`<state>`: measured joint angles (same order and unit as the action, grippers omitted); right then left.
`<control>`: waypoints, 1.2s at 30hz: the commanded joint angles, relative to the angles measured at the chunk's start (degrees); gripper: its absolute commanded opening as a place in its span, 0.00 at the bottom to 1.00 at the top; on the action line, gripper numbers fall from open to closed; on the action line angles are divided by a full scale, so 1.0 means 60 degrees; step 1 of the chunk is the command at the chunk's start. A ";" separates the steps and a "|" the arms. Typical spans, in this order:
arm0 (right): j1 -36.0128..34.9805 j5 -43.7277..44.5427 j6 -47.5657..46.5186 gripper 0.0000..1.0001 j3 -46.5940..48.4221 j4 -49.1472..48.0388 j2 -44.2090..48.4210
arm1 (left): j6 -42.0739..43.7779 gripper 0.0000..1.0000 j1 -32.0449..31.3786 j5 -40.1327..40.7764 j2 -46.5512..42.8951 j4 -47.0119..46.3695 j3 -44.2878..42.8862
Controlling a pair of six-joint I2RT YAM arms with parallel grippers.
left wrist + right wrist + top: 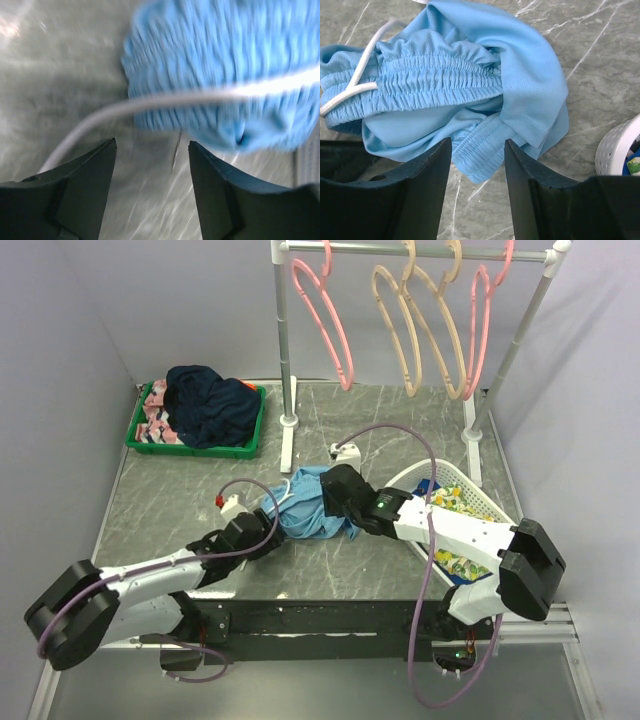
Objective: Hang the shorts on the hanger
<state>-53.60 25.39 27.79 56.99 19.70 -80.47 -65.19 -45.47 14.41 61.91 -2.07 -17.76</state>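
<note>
The sky-blue shorts lie bunched on the marble table between both arms. My left gripper is open and empty at their left edge; in its wrist view the shorts and the white drawstring lie just past the fingertips, blurred. My right gripper is open over their right side; in its wrist view a hem fold of the shorts sits between the open jaws. A pink hanger hangs at the left of the rail, and another pink one hangs at the right.
Two tan hangers hang between the pink ones on the white rack. A green tray at the back left holds a dark navy garment. A white basket with a lemon-print cloth lies under the right arm.
</note>
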 commanded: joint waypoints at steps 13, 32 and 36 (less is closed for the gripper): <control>0.0862 -0.0671 -0.0574 0.57 -0.0064 -0.0983 -0.0637 | -0.0123 0.01 -0.0009 0.4643 -0.0513 0.2422 -0.1932; -0.1333 0.0133 -0.0545 0.51 -0.0929 -0.2346 -0.0269 | 0.1826 0.01 0.0635 0.3575 -0.1925 0.5486 -0.4159; -0.1437 0.0383 -0.0412 0.51 -0.0783 -0.2622 -0.1134 | 0.1929 0.01 0.0709 0.3326 -0.1925 0.5427 -0.4233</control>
<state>-62.81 22.41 25.04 51.83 7.68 -83.99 -55.92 -41.85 36.25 50.52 31.20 -40.07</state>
